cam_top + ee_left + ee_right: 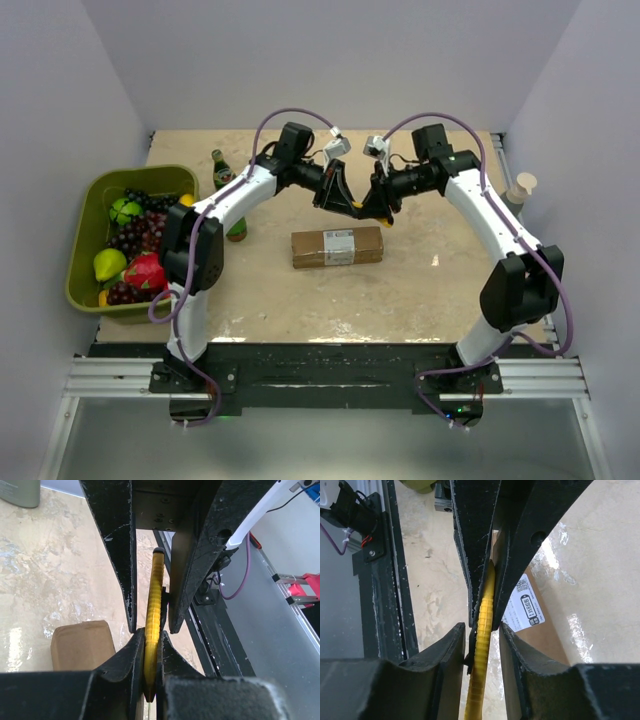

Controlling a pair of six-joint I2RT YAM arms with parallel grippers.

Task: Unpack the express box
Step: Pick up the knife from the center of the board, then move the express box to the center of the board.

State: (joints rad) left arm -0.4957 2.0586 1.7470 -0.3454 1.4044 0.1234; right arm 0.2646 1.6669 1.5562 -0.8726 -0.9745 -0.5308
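The pale, mottled tabletop (440,290) fills the space between white walls, with the two arm bases bolted along its 6 o'clock edge. The left arm (235,200) and right arm (480,210) rise from there and bend inward, meeting above the tabletop's middle, a little toward 12 o'clock.

At 9 o'clock sits a green bin (80,270) heaped with fruit (135,245): dark grapes, a pear, something red and something green.

The express box (337,246) lies flat at the very centre, its long side running from 9 to 3 o'clock, closed, apart from both hands and just on the 6 o'clock side of where they meet.

A green bottle (222,172) stands upright at about 10 o'clock, between the bin and the left arm.

The left hand (150,637) is closed nearly all the way, its two fingers pinching the slim yellow utility knife (357,208) held in the air above the box.

The right hand (481,627) faces it from the 3 o'clock side. Its fingers straddle the same knife but stand a little apart, with a gap showing on either side of the yellow body, so it has no firm hold.

A white printed label (525,605) lies on the box's top face, at its middle.
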